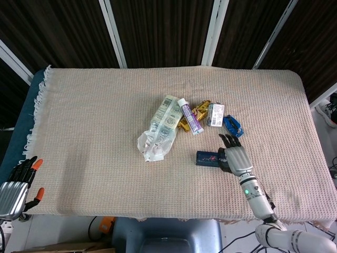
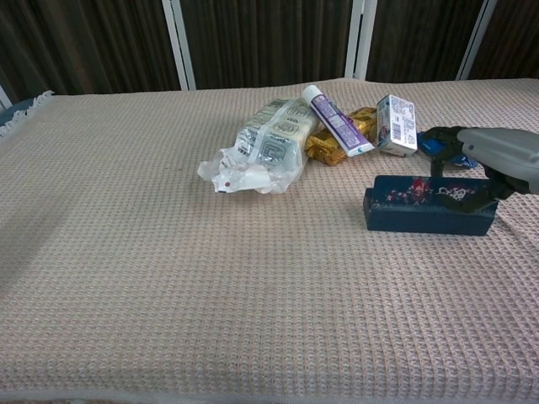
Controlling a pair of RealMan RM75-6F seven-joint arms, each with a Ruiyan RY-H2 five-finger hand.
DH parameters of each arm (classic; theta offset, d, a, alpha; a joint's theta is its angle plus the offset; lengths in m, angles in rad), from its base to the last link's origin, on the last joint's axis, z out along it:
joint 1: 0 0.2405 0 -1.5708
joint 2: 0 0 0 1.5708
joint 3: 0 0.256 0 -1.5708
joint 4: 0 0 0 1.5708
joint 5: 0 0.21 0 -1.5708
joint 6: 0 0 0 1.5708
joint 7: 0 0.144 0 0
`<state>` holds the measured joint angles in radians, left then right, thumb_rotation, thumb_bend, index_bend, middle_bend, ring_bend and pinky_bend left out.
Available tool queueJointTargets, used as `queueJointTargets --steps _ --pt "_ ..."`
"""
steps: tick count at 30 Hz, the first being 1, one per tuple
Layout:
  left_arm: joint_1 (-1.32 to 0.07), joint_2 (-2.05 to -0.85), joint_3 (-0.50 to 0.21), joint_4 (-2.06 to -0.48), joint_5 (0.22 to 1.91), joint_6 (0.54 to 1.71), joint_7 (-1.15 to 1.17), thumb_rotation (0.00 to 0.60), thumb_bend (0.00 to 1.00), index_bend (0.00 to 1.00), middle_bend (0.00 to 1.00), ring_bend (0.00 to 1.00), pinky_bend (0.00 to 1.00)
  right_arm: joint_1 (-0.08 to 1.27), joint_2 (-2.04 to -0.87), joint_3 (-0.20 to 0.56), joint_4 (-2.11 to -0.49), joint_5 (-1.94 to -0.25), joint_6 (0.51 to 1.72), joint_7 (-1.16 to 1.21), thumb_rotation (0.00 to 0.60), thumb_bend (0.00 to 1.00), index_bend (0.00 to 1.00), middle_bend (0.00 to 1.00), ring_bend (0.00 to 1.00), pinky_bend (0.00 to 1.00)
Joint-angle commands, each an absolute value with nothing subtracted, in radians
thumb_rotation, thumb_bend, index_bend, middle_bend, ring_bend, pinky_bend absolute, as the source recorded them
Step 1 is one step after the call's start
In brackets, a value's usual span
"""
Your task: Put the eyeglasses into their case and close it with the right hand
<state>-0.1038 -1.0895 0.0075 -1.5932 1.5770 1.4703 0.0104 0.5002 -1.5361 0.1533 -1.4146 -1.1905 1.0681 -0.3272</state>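
While my right robot hand (image 2: 497, 160) pushes down the lid of the glasses case (image 2: 428, 204) at its right end, I read the dark blue case as still partly open, lying lengthwise on the cloth-covered surface (image 1: 95, 132). I cannot see the glasses themselves.

Just behind the case sits a cluster: a small white box (image 2: 396, 124), a white-capped purple tube (image 2: 335, 120), a gold wrapper (image 2: 337, 141), a printed packet in a clear bag (image 2: 265, 151), and a blue item (image 1: 232, 126) near my fingertips. That side is crowded, so room there is tight.

Toward the near edge the weave is bare, and to the left of the case there is a wide open stretch running to the fringed edge (image 1: 39, 100). The right edge is well apart from the case.

My left robot hand (image 1: 15, 187) hangs off the near left corner, beyond the cloth, fingers loosely apart and holding nothing.

Behind the surface stand dark panels with pale vertical strips (image 1: 113, 31).
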Motion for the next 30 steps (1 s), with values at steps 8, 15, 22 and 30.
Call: queueJointTargets --steps 8,15,22,30 --pt "-0.105 -1.09 0.008 -1.596 1.575 1.468 0.014 0.6 0.4 0.0 0.0 0.0 0.13 0.515 -1.547 0.165 -1.381 -1.163 1.052 -0.327 0.6 0.67 0.6 0.17 0.0 0.0" --pt "-0.105 -1.089 0.009 -1.596 1.576 1.468 0.013 0.6 0.4 0.0 0.0 0.0 0.13 0.519 -1.552 0.172 -1.354 -1.145 1.057 -0.341 0.6 0.67 0.51 0.16 0.0 0.0" --pt "-0.105 -1.088 0.009 -1.598 1.575 1.468 0.011 0.6 0.4 0.0 0.0 0.0 0.13 0.524 -1.564 0.183 -1.325 -1.134 1.074 -0.356 0.6 0.57 0.47 0.15 0.0 0.0" --pt "-0.106 -1.088 0.009 -1.598 1.575 1.466 0.009 0.6 0.4 0.0 0.0 0.0 0.13 0.513 -1.476 0.151 -1.439 -1.167 1.048 -0.33 0.6 0.36 0.37 0.08 0.0 0.0"
